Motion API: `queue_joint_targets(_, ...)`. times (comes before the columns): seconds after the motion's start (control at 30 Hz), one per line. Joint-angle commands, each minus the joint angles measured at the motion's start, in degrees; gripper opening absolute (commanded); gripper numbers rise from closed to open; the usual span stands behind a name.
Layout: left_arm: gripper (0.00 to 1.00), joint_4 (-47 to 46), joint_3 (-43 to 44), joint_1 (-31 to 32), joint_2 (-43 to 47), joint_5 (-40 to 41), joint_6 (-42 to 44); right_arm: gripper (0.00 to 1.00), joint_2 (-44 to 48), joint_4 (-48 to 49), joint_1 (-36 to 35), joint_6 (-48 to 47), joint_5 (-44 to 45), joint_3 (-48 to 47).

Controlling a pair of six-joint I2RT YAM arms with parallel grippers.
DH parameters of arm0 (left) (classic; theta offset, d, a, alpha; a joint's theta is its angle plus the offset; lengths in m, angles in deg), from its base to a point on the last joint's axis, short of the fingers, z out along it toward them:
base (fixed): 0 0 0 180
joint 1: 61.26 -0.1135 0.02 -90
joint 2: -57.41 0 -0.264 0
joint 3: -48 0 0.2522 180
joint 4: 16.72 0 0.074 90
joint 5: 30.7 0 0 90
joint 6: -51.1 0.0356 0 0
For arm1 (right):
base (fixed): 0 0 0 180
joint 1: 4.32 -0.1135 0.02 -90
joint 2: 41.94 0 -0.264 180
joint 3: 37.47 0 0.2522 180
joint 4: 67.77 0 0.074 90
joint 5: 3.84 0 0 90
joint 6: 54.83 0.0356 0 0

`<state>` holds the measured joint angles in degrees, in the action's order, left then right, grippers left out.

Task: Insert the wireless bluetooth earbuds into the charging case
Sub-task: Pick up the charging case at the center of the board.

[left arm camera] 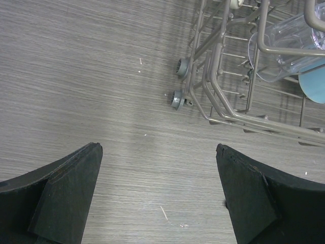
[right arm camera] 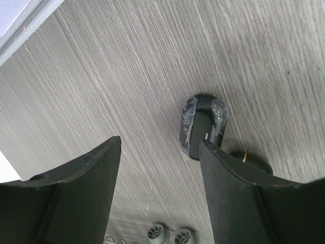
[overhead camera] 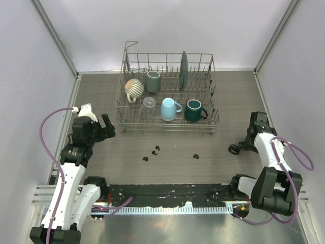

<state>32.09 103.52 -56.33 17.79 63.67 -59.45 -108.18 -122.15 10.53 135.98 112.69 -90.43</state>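
Observation:
Several tiny black earbuds lie on the grey table in front of the dish rack in the top view: a group (overhead camera: 153,152) left of centre and one earbud (overhead camera: 195,156) to its right. The black charging case (overhead camera: 234,149) lies at the right. In the right wrist view the case (right arm camera: 203,124) is open, with tape on it, just beyond my right fingertip. My right gripper (right arm camera: 160,141) is open and empty, low beside the case (overhead camera: 244,144). My left gripper (overhead camera: 106,128) is open and empty (left arm camera: 158,146) over bare table, left of the rack.
A wire dish rack (overhead camera: 167,123) stands at the back centre with a striped mug (overhead camera: 134,87), a grey-green mug (overhead camera: 153,80), a light blue mug (overhead camera: 169,108), a dark green mug (overhead camera: 193,110), a clear glass (overhead camera: 149,104) and a dark plate (overhead camera: 184,70). The rack's corner and wheels (left arm camera: 179,99) show in the left wrist view.

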Motion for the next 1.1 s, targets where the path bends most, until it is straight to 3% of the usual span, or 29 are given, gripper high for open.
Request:
queue_joint_targets(0.0,1.00,-1.1,0.4,0.3,0.2,-1.0,0.9,0.68,2.8,-5.3,0.1,-0.4,-0.5,-0.5)
queue_joint_targets(0.23,1.00,-1.1,0.4,0.3,-0.5,-1.1,1.0,0.68,2.3,-8.8,0.1,0.3,0.3,0.1)
queue_joint_targets(1.07,1.00,-1.0,0.5,0.3,-1.2,-1.3,1.1,0.70,-8.8,-0.2,0.2,0.7,1.0,0.5)
